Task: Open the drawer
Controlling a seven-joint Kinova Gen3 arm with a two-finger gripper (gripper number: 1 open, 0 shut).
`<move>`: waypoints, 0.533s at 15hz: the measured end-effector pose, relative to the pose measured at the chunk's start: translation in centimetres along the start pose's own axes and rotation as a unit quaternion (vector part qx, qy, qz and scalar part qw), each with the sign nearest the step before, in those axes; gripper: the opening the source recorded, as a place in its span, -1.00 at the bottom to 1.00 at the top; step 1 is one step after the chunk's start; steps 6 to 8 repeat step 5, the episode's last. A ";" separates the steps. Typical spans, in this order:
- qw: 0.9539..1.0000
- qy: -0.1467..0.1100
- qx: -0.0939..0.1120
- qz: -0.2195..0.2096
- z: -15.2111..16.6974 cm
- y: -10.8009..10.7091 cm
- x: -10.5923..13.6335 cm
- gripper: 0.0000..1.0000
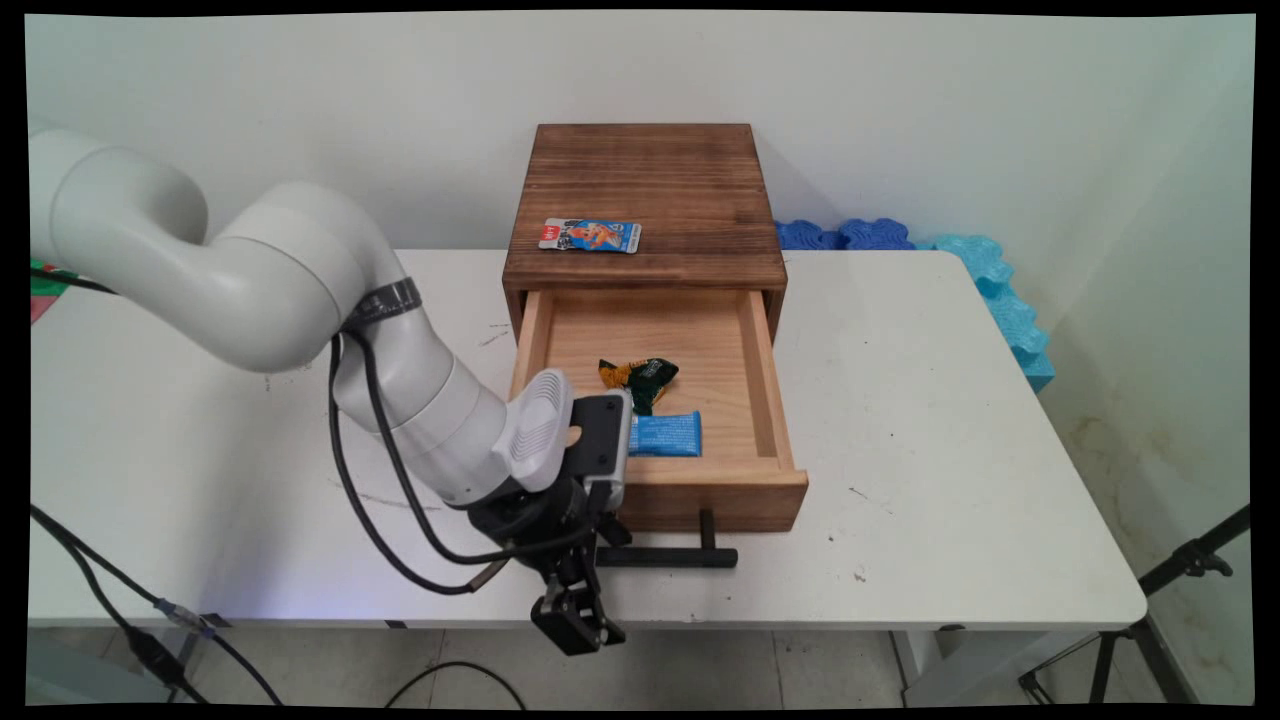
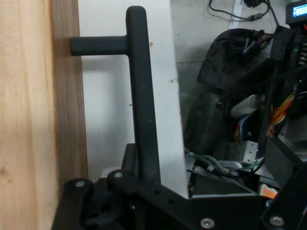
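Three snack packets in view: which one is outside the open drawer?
The flat blue-and-red printed packet, lying on top of the wooden drawer box. The crumpled dark green packet and blue bar wrapper lie inside the drawer.

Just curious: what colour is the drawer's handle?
Black; the handle shows best in the hand view.

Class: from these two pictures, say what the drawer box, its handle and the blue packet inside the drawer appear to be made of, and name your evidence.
Drawer box: wood, dark-stained outside and pale inside; grain lines show.
Handle: matt black bar, probably coated metal or plastic; smooth, even, no grain.
Blue packet: likely plastic film; glossy, crimped end.
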 end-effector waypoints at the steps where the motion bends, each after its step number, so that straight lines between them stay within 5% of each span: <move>1: 1.000 0.000 -0.001 0.001 0.0 0.2 0.0 1.00; 8: 1.000 0.001 -0.006 0.006 -0.2 0.9 -0.1 1.00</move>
